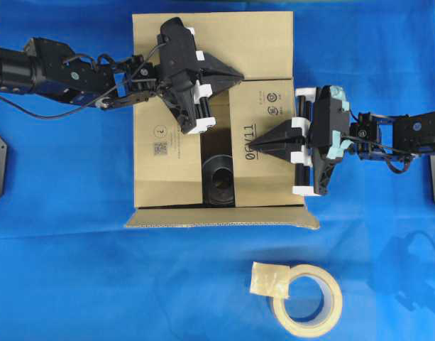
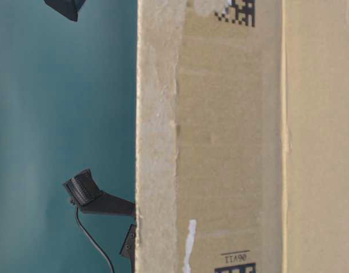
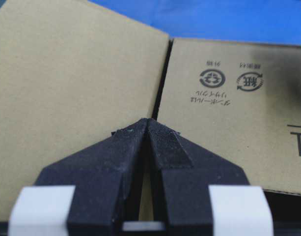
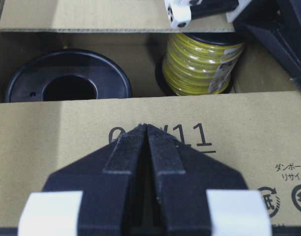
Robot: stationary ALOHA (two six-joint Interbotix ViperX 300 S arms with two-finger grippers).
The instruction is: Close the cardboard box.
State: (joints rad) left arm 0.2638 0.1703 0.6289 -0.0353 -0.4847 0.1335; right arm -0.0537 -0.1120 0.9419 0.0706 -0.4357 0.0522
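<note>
Cardboard box [image 1: 176, 153], one, partly open. My left gripper: fingers pressed together; right gripper: slightly open; both holding nothing. Two spools inside; one tape roll [image 1: 307, 295] at 5 o'clock.

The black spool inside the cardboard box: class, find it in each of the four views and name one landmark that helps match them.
Overhead: black spool in the open gap, lower centre of the cardboard box.
Table-level: not visible; only the box wall shows.
Left wrist: not visible.
Right wrist: upper left, beside a yellow spool.
Shared landmark: the printed "11" code.
</note>
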